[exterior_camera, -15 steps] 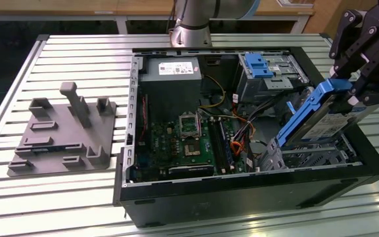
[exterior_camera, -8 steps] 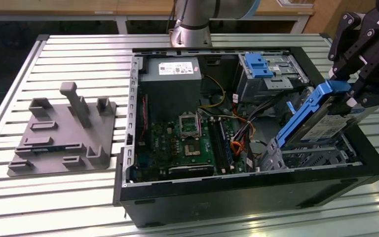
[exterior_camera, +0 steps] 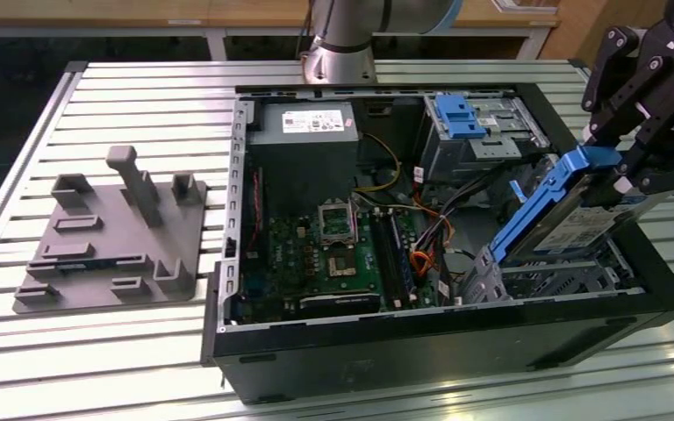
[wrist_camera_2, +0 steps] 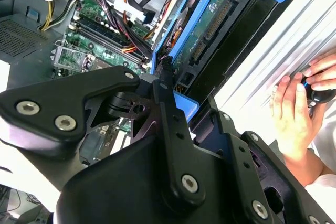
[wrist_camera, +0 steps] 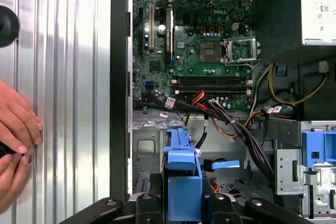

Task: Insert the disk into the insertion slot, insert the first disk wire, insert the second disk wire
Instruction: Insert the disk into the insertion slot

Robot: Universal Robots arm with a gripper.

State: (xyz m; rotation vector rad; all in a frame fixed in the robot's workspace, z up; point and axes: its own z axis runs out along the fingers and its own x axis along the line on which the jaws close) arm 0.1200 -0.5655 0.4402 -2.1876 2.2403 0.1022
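your gripper (exterior_camera: 610, 167) clamped on frame (exterior_camera: 586, 161) of disk (exterior_camera: 577, 226); disk tilted just above slot (exterior_camera: 560, 282), not seated. likely stiff, weighty, shock-sensitive: hold by frame edges, not face.

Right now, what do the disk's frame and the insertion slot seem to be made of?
The disk's frame looks like smooth bright blue moulded plastic. The insertion slot seems bare silver sheet metal: thin folded walls with punched holes.

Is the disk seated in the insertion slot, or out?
Out: the disk hangs tilted in the tool, its upper end well above the insertion slot.
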